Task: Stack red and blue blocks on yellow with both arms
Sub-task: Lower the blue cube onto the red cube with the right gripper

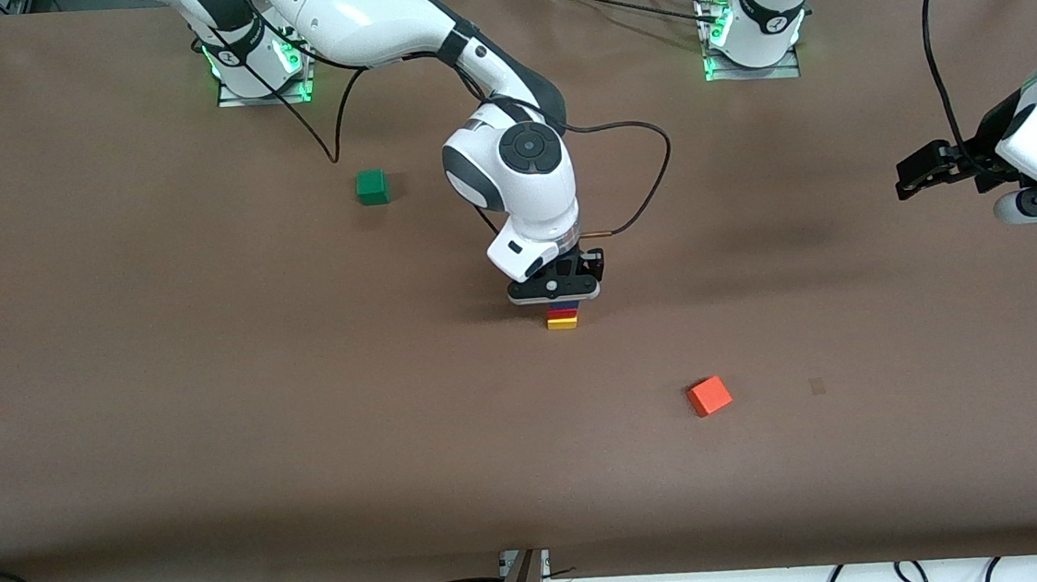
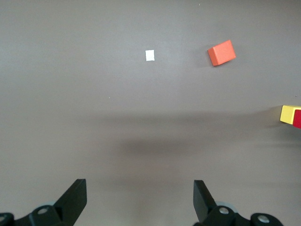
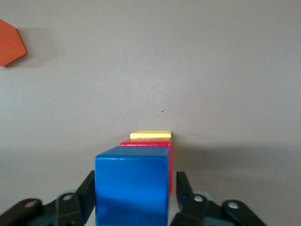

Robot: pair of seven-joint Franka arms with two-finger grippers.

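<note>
The yellow cube (image 1: pixel 562 324) sits mid-table with the red cube (image 1: pixel 562 314) on it and the blue cube (image 1: pixel 562 306) on top. In the right wrist view the blue cube (image 3: pixel 131 188) fills the space between the fingers, over the red cube (image 3: pixel 146 142) and the yellow cube (image 3: pixel 150 135). My right gripper (image 1: pixel 560 302) is straight over the stack, its fingers either side of the blue cube, with a narrow gap showing at one finger (image 3: pixel 184 188). My left gripper (image 1: pixel 912 177) waits open and empty in the air at the left arm's end of the table, also seen in its wrist view (image 2: pixel 140 197).
An orange cube (image 1: pixel 709 396) lies nearer to the front camera than the stack, toward the left arm's end. A green cube (image 1: pixel 371 187) lies farther from the camera, toward the right arm's end. A small pale mark (image 1: pixel 817 386) is beside the orange cube.
</note>
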